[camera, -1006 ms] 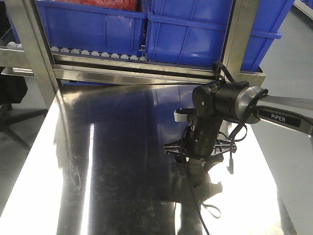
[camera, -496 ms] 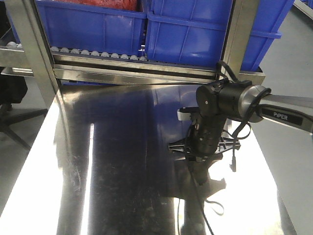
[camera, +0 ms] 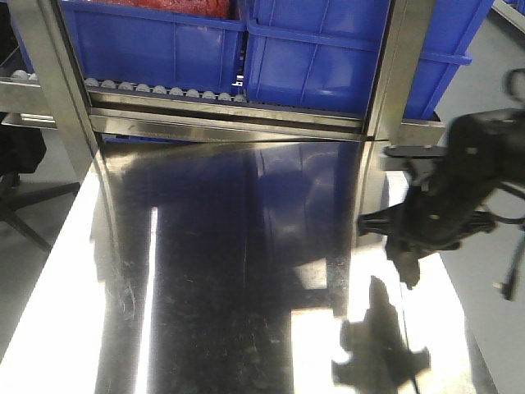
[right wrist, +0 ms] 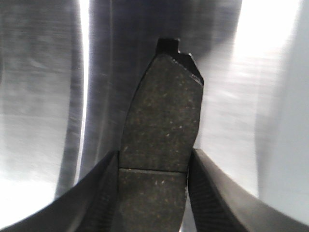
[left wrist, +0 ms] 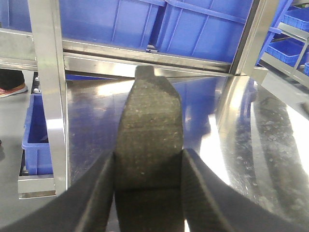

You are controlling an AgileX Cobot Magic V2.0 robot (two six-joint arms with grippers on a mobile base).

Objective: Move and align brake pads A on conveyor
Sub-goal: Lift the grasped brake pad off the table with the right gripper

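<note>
One brake pad (left wrist: 148,121) sticks out straight ahead of my left gripper (left wrist: 147,166), pinched by its edges between both fingers, near its groove. A second brake pad (right wrist: 161,121) is squeezed the same way in my right gripper (right wrist: 153,169). They look hard, stiff and rough (so not slippery, I think), and maybe a bit heavy. Below my right gripper is the shiny steel table (camera: 205,271). I can see the conveyor.

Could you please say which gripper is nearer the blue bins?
Right, probably. The right gripper hangs over the steel table near the blue bins; the left gripper faces them from across the table.
</note>
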